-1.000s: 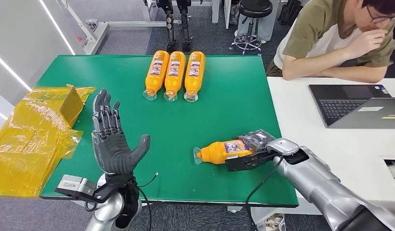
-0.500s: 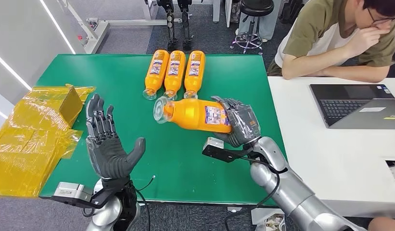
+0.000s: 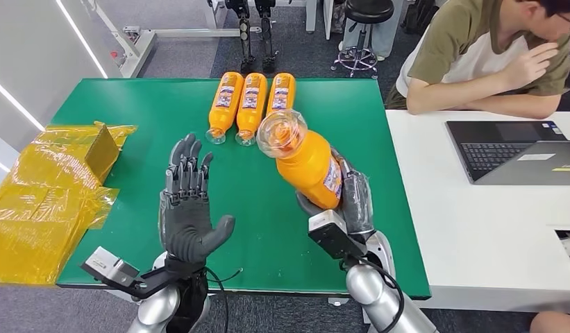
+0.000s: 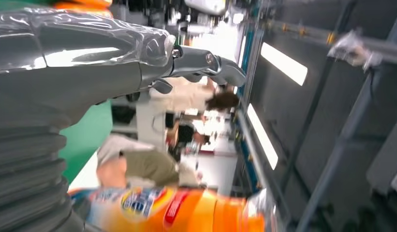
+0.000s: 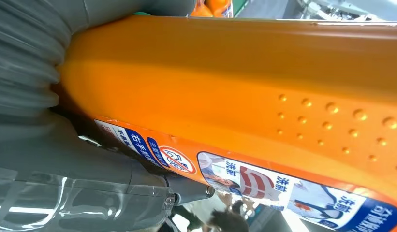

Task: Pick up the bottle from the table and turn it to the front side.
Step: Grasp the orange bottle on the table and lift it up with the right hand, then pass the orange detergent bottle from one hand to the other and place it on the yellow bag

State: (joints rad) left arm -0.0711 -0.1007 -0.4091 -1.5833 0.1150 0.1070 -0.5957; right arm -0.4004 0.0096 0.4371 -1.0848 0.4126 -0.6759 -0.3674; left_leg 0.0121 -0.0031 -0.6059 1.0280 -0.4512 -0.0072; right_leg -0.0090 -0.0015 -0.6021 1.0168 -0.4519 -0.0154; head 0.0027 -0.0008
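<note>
We held the orange bottle (image 3: 308, 161) off the green surface (image 3: 129, 111) in our right hand (image 3: 351, 201), fingers wrapped around its lower body, its clear cap tipped up and away from the palm, probably so the label could be turned to the front. Our left hand (image 3: 188, 208) waited beside it, palm up and fingers spread, holding nothing, likely ready to help with the turn.
</note>
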